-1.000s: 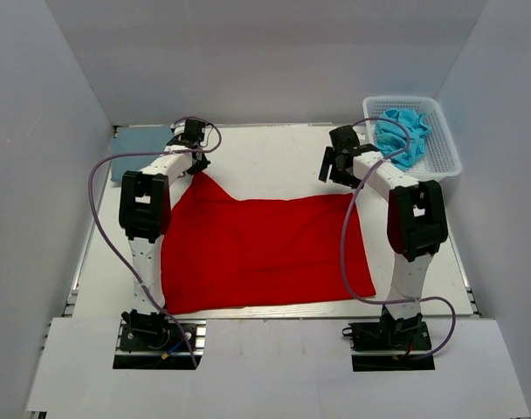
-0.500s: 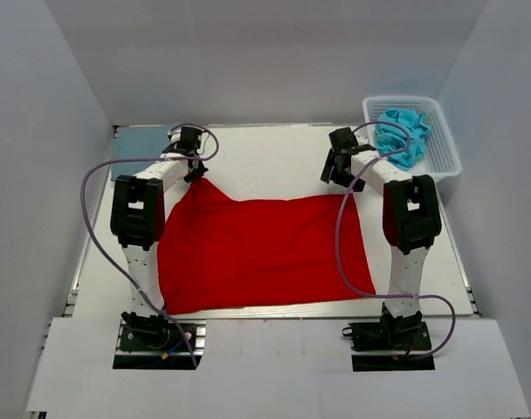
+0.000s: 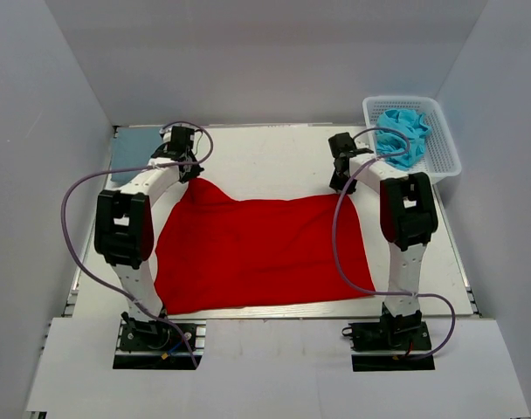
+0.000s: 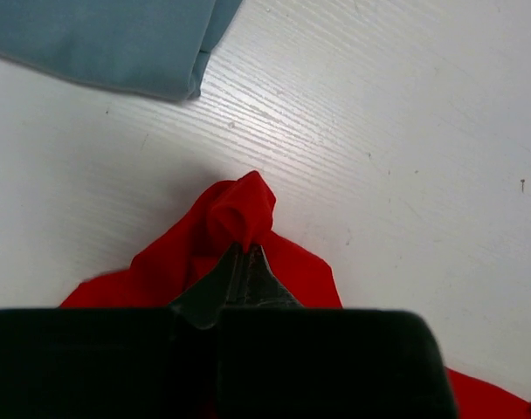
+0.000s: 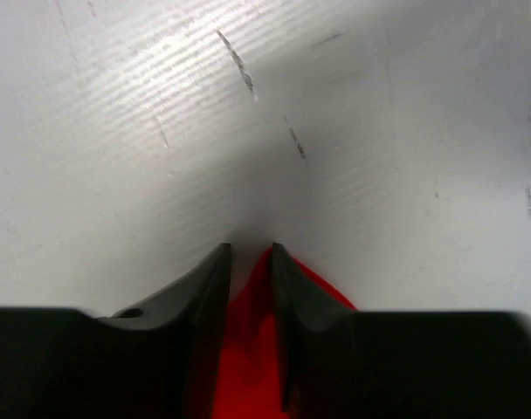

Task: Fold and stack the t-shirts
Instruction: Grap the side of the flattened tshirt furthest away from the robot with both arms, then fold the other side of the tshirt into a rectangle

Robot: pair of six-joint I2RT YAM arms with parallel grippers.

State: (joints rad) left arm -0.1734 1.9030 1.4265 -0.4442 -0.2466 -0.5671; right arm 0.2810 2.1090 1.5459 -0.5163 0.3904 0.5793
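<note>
One red shirt [image 3: 265,249] lies spread flat between the claws from above. Only the wrist views show grips: left claw [image 4: 245,250] pinched tight on a bunched corner, folded grey-blue shirt [image 4: 108,39] beyond-left of it; right claw [image 5: 248,255] slightly parted, astride another corner.

White plastic mesh basket [image 3: 449,148] at the far right corner of a white wood-grain table [image 3: 265,157], faint scuffs and dark specks on its surface, plain pale walls [image 3: 274,61] on three sides, white board [image 3: 274,367] along the near edge
</note>
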